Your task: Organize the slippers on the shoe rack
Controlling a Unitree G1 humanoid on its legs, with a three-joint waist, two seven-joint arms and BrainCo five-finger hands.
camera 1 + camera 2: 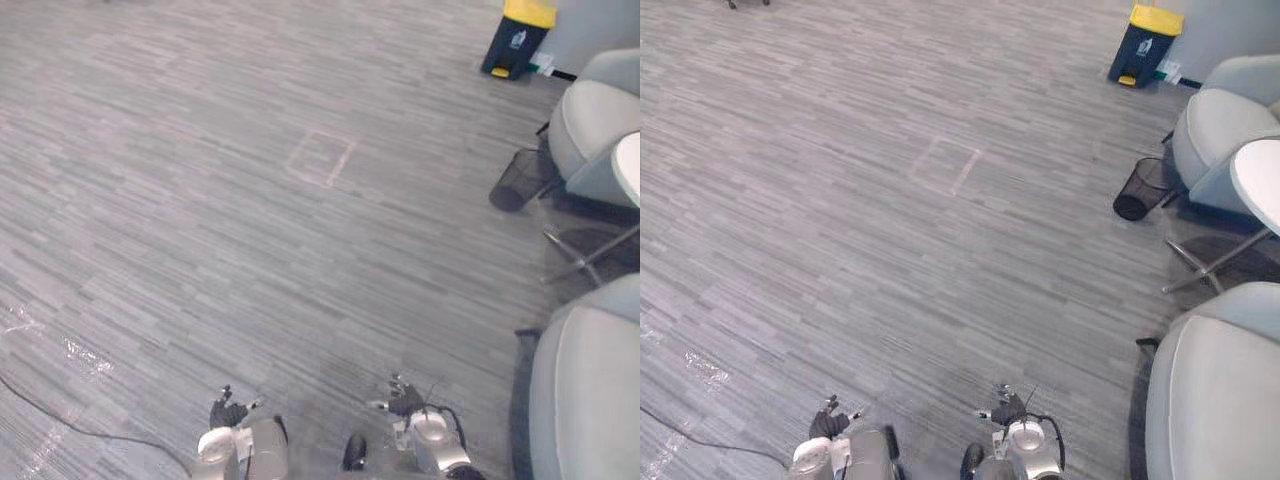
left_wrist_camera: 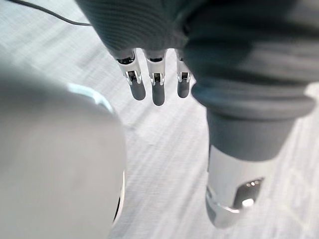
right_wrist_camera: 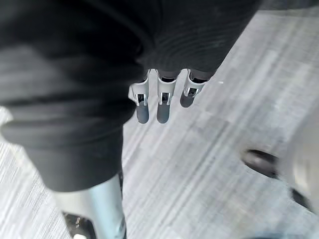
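- A grey striped carpet floor is seen spread across the whole scene, with a faint square outline marked in it towards the far middle.
- Two light grey padded armchairs are placed along the robot's right side: the near armchair close by, the far armchair further off.
- A white round desk top on thin metal legs is set between the two armchairs.
- A dark pedal bin with a yellow lid is stood upright at the far right, by the wall.
- A black mesh wastebasket is stood upright on the floor just beside the far armchair.
- The left hand is hung low over the carpet; its fingers are held straight and close together, the thumb apart, and nothing is held or touched.
- The right hand is likewise hung over the carpet, fingers straight and relaxed, with nothing in it.
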